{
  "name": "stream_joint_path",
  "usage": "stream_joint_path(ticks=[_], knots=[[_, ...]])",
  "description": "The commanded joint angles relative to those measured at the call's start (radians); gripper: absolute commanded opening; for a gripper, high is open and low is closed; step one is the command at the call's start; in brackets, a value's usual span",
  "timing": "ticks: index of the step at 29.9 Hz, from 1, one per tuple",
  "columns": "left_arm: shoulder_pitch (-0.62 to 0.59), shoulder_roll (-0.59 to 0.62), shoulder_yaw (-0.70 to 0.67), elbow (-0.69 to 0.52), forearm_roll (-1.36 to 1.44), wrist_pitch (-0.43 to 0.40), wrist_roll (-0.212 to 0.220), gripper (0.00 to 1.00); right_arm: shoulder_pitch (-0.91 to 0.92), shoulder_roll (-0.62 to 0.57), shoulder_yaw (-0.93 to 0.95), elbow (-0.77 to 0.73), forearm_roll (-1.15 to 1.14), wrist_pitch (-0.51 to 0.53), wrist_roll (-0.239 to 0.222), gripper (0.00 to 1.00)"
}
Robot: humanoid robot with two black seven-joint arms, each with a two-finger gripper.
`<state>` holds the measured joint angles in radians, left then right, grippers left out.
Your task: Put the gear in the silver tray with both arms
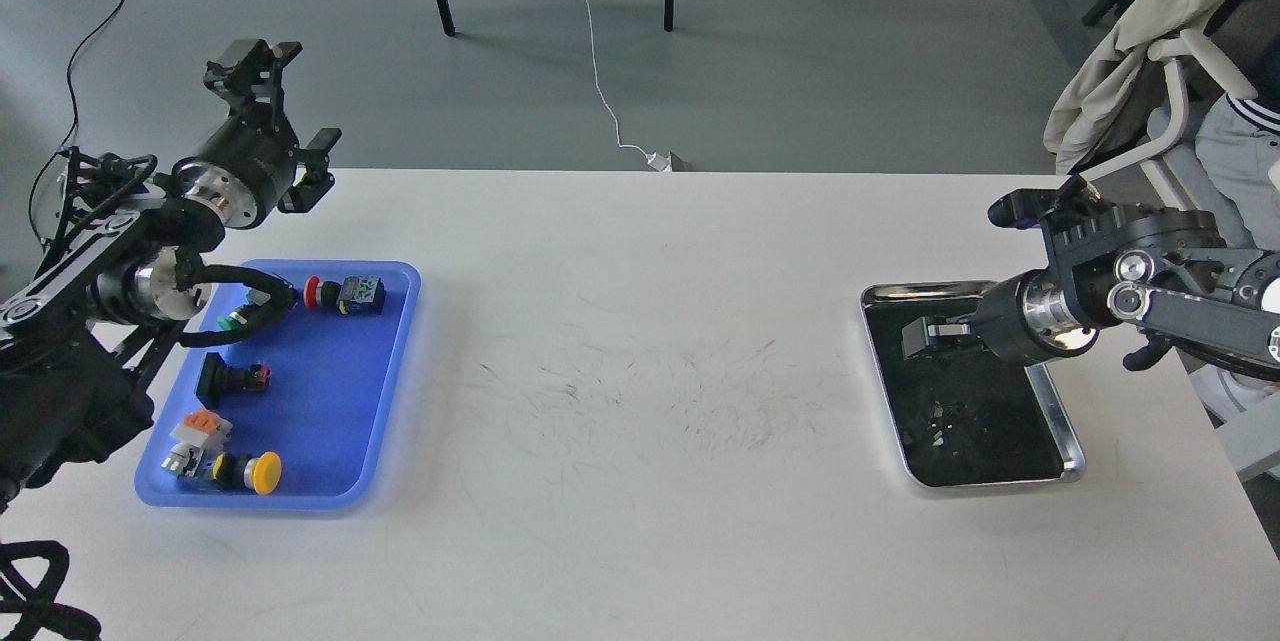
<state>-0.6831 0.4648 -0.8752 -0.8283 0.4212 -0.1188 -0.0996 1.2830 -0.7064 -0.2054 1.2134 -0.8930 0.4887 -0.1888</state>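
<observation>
White table point(640, 401) across the frame, faint dark scuffs near centre. Silver tray point(1070, 431) at right of frame, long side running toward the lower edge, dark mirror-like bottom, small bright specks in its lower half. Right arm point(1180, 306) enters from the right edge and reaches leftward over the tray's upper half; silver wrist ring above the tray's right rim. Right gripper point(925, 336) points left, above or just on the tray bottom, contact not resolvable. Fingers dark against the dark reflection, so spread or pressed together: cannot tell; nothing visibly held. Blue tray point(395, 341) at lower left of frame, well apart from the silver tray. Inside it: red-capped push-button point(345, 295) near the upper edge, green-capped part point(232, 323) to its left, partly behind a black cable, black button point(228, 379) at mid-tray, orange-and-white switch block point(200, 429) and yellow mushroom button point(262, 472) together at the lower left corner. Left arm point(130, 261) enters from the left edge, wrist ring over the blue tray's upper left corner. Left gripper point(280, 116) raised at upper left of frame, beyond the table's far edge, pointing up and away from the camera; fingers spread wide, nothing between them. Grey floor above the table in frame, with chair legs, a white cable and a pale cloth over a chair at upper right.
</observation>
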Motion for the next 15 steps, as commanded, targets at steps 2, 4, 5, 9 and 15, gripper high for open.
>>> stream_joint_path(ticks=[2,4,5,9,15], knots=[[-0.007,0.005,0.001,0.0,0.005,0.001,0.001,0.98,0.021,-0.05,0.229,-0.035,0.138,0.0,0.0,0.98],[-0.016,0.003,-0.001,0.0,0.004,0.001,-0.002,0.98,0.009,-0.07,0.383,-0.077,0.21,0.0,0.003,0.98],[-0.018,0.002,-0.013,0.0,-0.002,0.001,-0.006,0.98,-0.01,-0.073,0.452,-0.09,0.27,0.0,0.008,0.98],[-0.019,0.005,-0.051,-0.005,-0.005,-0.001,-0.049,0.98,-0.126,-0.087,0.691,-0.182,0.647,0.0,0.038,0.98],[-0.018,0.003,-0.054,-0.003,-0.007,0.001,-0.043,0.98,-0.279,-0.035,0.807,-0.417,1.147,0.0,0.086,0.98]])
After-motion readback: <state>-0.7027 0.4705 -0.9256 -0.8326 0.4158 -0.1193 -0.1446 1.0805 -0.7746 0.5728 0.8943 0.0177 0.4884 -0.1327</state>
